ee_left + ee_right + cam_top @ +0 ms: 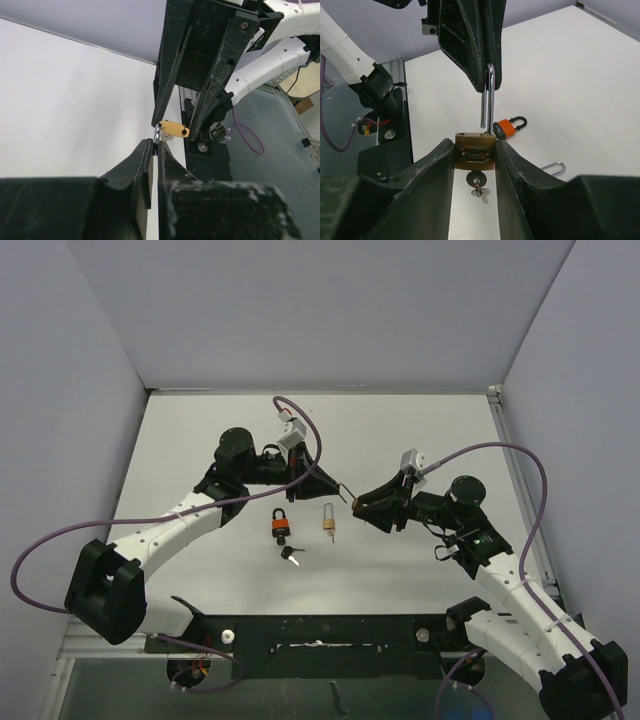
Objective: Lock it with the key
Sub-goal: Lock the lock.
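Top external view: both arms meet over the middle of the white worktop (420, 440). The left end effector (338, 490) and the right end effector (358, 504) are tip to tip with the brass padlock (349, 498) between them, above the surface. An orange padlock (281, 526) lies below them with a bunch of dark keys (292, 554) just beside it. A second brass lock (328, 524) lies near it to the right.

Left wrist view: the left end effector (156, 145) is narrowed to a slit, pinching the thin steel shackle (157, 136). The brass padlock (175, 129) sits just beyond, between the tips of the right end effector (176, 125).

Right wrist view: the right end effector (475, 147) clamps the brass padlock (475, 151) by its sides, upright. The shackle (490, 100) is raised, its top gripped by the left end effector (490, 82). The key (476, 180) is in the keyhole underneath. The orange padlock (506, 128) lies on the worktop (560, 75) behind.
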### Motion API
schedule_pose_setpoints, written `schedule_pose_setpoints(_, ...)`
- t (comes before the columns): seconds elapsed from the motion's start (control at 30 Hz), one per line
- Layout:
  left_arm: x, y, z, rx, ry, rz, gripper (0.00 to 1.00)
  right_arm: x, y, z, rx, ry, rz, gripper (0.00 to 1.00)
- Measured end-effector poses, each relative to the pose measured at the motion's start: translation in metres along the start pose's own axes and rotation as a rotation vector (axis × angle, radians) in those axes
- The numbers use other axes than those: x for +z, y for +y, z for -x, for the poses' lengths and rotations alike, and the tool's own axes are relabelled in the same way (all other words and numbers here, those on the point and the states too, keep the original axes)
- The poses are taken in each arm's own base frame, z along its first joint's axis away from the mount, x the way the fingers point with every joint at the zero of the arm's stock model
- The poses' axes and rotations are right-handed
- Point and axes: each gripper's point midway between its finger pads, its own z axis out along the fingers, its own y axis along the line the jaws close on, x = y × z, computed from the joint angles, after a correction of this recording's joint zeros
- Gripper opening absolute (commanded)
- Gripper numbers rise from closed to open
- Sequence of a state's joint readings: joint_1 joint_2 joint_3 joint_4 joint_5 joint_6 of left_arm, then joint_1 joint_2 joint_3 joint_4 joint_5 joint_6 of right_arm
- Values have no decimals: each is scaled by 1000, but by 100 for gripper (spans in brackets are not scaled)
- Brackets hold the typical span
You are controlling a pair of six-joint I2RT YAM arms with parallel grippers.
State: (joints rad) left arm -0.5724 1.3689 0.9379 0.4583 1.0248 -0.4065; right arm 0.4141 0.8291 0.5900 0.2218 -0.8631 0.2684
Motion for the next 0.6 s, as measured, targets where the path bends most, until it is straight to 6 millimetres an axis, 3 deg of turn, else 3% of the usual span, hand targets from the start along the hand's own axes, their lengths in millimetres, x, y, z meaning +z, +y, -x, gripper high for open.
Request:
schedule_pose_setpoints(0.2,1,3,-1,-22,0,22,0,0,-3,-2,5,4,-18,8)
schedule_pose_setpoints(0.3,0,-1,-1,-27,11,3,0,1,-3,-2,7,6,-21,21)
schedule_pose_setpoints(0.4,1,-6,4,-21,18,-22,0,2,-1,-1,2,2,-16,46)
schedule_pose_setpoints(0.6,0,-7,3,-14,36,-27,0,5,-4,3,-2,-5,-29,68)
